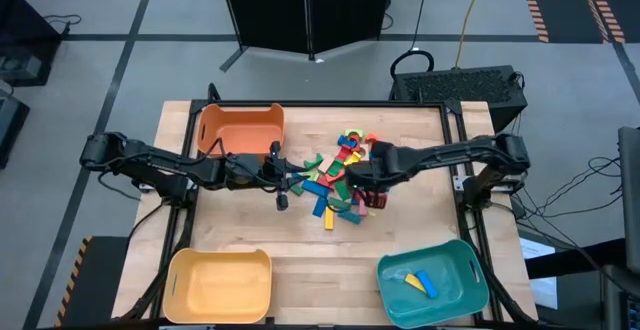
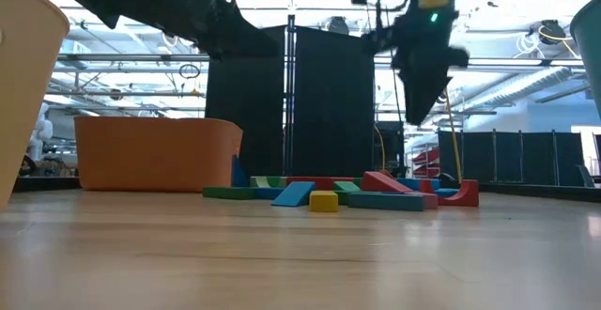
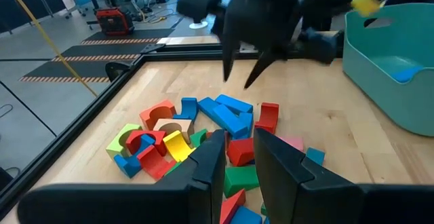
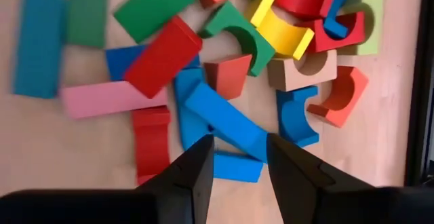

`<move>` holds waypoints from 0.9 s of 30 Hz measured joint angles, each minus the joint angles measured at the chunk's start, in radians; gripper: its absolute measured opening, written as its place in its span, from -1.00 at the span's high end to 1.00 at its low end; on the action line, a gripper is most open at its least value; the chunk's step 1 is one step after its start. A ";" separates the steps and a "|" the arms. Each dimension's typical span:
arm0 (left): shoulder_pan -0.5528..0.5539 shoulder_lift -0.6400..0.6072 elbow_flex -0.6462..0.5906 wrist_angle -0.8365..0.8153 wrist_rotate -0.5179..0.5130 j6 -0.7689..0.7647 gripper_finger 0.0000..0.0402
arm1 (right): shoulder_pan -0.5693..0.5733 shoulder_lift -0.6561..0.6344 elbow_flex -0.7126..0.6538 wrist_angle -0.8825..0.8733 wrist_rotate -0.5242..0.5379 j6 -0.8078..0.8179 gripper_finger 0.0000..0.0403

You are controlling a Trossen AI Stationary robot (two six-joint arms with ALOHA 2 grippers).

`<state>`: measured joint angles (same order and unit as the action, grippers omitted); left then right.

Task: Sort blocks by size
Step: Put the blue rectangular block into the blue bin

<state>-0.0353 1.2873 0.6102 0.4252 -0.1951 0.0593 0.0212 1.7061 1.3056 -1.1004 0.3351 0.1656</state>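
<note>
Right pincer (image 4: 239, 170) part-open, empty, hovering straight above the blocks (image 1: 338, 182) mid-counter; long blue bar (image 4: 224, 121) lies diagonally just below. Left pincer (image 3: 239, 159) part-open, empty, alongside the pile.

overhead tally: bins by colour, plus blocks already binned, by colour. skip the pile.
Orange bin: 1
Yellow bin: 1
Teal bin: 1
Yellow block in the teal bin: 1
Blue block in the teal bin: 1
Blocks showing in the orange or yellow bin: 0
Total: 3 bins, 2 binned blocks, 5 things.
</note>
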 joint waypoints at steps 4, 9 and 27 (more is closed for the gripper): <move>0.000 0.000 0.000 -0.001 0.000 0.000 0.60 | -0.028 0.070 0.000 0.005 0.001 -0.065 0.40; 0.000 0.000 0.000 -0.001 0.000 0.000 0.60 | -0.043 0.139 0.000 0.005 0.005 -0.134 0.35; 0.001 0.000 0.000 -0.026 0.000 0.001 0.60 | -0.081 0.191 0.000 0.092 -0.017 -0.315 -0.35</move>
<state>-0.0341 1.2870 0.6102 0.3992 -0.1951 0.0605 -0.0594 1.8973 1.3056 -1.0087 0.3180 -0.1490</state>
